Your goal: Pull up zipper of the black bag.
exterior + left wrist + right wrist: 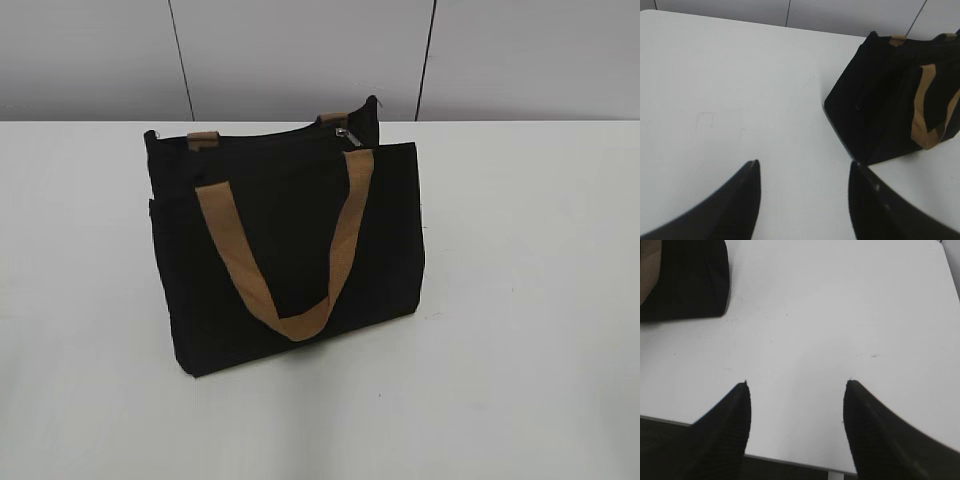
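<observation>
The black bag stands upright in the middle of the white table, its tan handle hanging down the front panel. The zipper line runs along its top edge, with the small silvery pull tab near the right end. The bag also shows at the right of the left wrist view and at the top left corner of the right wrist view. My left gripper is open and empty, above bare table left of the bag. My right gripper is open and empty near the table's front edge. Neither gripper shows in the exterior view.
The white table spreads around the bag. Its front edge shows under my right gripper. A grey panelled wall stands behind the table.
</observation>
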You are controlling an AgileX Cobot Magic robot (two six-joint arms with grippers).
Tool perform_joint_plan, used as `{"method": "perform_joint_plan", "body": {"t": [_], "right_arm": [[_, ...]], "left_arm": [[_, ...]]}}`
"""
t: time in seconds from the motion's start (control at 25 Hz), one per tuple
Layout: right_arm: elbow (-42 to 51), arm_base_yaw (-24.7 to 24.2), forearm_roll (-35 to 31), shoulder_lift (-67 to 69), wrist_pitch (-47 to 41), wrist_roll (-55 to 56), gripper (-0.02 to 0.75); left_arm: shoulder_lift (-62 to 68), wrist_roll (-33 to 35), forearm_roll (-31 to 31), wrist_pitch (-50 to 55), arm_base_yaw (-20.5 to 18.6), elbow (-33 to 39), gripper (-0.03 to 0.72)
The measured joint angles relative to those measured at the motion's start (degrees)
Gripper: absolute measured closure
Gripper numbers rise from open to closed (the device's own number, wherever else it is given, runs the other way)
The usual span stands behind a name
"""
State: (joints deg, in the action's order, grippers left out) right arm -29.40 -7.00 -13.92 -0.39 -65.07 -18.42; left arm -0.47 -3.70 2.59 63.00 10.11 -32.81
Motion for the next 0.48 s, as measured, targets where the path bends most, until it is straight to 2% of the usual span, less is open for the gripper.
{"method": "perform_joint_plan", "body": {"t": [0.16,0.48], "right_arm": [[1.52,0.0,0.0,0.0,0.81,0.0,0.28],[1.52,0.0,0.0,0.0,1.2,0.0,0.28]], "left_arm": [[-0.07,1.16,0.34,-1.48,0.0,2.51,0.267],[-0.07,3.7,1.56,-2.04,0.0,2.57,0.268]]}}
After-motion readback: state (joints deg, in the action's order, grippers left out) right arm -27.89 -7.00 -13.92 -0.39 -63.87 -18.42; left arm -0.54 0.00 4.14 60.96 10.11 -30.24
